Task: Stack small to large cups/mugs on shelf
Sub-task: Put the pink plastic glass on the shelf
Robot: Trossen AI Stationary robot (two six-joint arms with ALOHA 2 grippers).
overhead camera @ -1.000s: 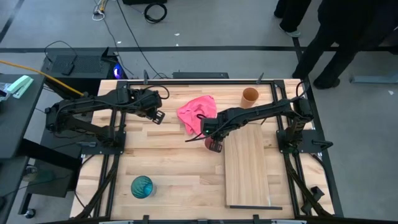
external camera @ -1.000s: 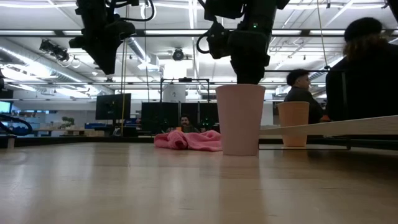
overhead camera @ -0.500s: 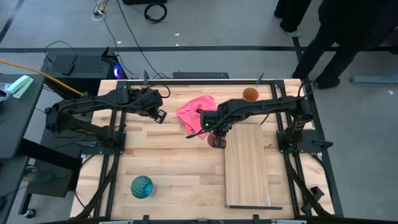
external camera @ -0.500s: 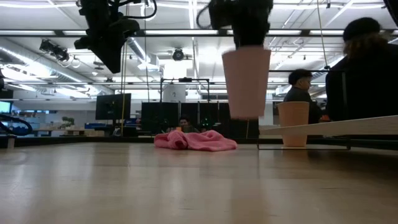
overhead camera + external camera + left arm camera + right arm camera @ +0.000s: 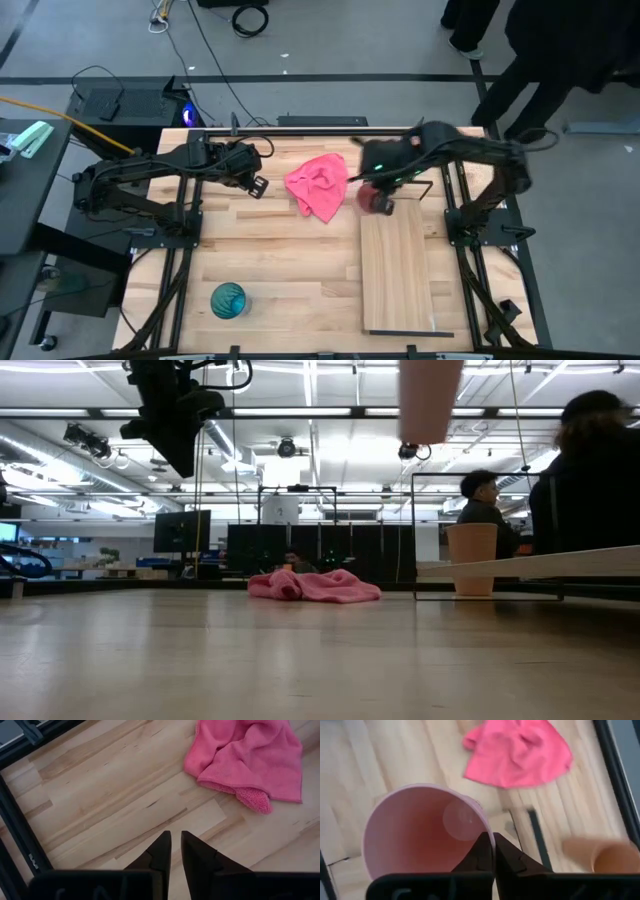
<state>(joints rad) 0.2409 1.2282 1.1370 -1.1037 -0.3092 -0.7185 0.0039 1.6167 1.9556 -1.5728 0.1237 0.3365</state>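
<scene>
So the right gripper (image 5: 490,851) has the pink cup (image 5: 422,837) pinched by its rim, one finger inside and one outside, and it's holding it up in the air. In the low view the cup (image 5: 431,400) hangs way up at the top with nothing under it. From above it sits over the far end of the shelf (image 5: 398,275), right by the black wire frame (image 5: 425,186), cup (image 5: 378,198) a bit blurred.

The pink cloth (image 5: 318,187) is just at 9 o'clock from the held cup, bunched up on the table (image 5: 270,260), close but not touching it as far as I can see. The orange cup (image 5: 472,557) stands upright beyond the frame toward 12 o'clock; the top view hides it under the right arm, but the right wrist view catches it (image 5: 601,856) off at the lower right.

The teal cup (image 5: 228,300) is well apart from everything, down around 7 o'clock near the table's front-left corner.

Left gripper (image 5: 172,851) hangs above bare wood at about 10 o'clock, fingers nearly together with a thin gap, holding nothing, cloth (image 5: 250,760) just ahead of it.
</scene>
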